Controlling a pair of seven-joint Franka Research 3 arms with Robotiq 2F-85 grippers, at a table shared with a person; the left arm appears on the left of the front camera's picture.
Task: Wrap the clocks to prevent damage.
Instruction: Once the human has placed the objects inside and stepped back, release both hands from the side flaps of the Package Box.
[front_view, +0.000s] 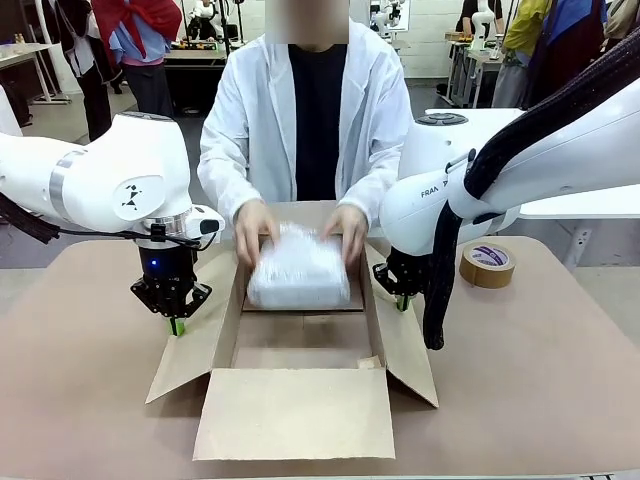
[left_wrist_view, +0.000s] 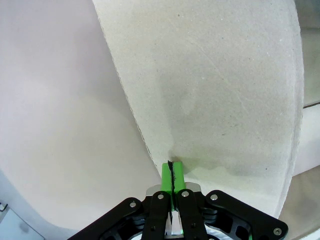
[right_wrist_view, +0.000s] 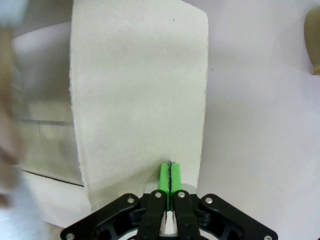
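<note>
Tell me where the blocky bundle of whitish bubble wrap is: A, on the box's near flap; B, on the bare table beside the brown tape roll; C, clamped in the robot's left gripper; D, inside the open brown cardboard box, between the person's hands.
D: the bubble-wrap bundle sits at the far end of the open cardboard box, with the person's one hand and other hand at its sides.

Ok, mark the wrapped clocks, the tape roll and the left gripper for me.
wrapped clocks (front_view: 298, 272): front view, middle of the bubble-wrap bundle's top.
tape roll (front_view: 483, 277): front view, its brown side wall.
left gripper (front_view: 177, 324): front view, at its shut green fingertips, on the box's flap.
</note>
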